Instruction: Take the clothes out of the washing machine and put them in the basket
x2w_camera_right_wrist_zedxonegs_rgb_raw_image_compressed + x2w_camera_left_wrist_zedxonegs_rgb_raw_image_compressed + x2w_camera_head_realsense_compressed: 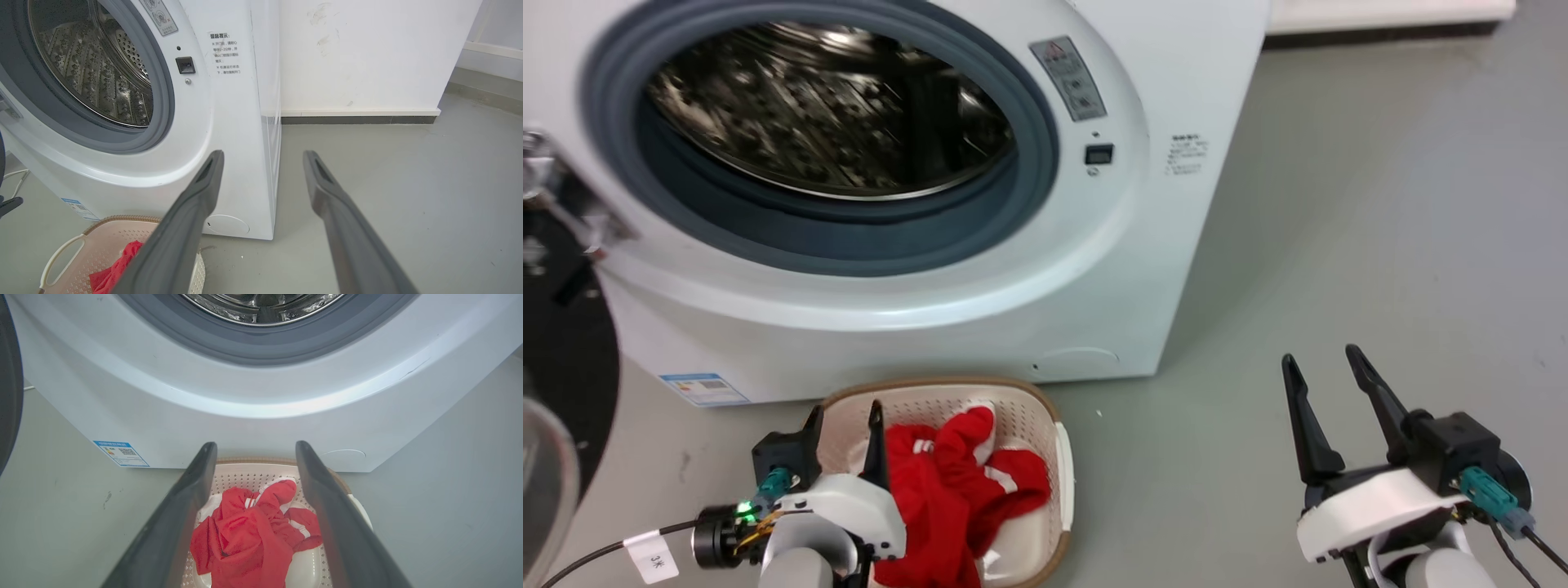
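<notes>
The washing machine [1094,269] is cut off at the top and left edges of the head view, and its open door [556,367] shows just as a dark curved rim and a sliver of glass at the left edge. The perforated steel drum [833,106] shines inside the grey rubber ring [849,237]. Its deeper part is dark and full of reflections, so it is hard to read. The cream basket [1013,412] stands on the grey floor [1339,204], just before the foot of the machine's front. Its near end runs off the bottom edge, and its left side is covered by the left gripper [845,408]. The red garment [947,482] lies crumpled in the basket, white stripes showing here and there. Its lower folds are cut off too, and in the right wrist view a finger hides most of it.

The left gripper hangs above the basket with its fingers spread wide and nothing between them – in its wrist view the garment lies below the gap. The right gripper [1319,353] is over bare floor, well apart from the basket, its fingers likewise parted and holding nothing.

Counted: one machine, one basket, one garment, two grippers with two dark fingers each. The machine front has one warning sticker [1068,77] beside the ring and one blue-edged label [704,389] at its lower left corner – the print on both is too small to read.
</notes>
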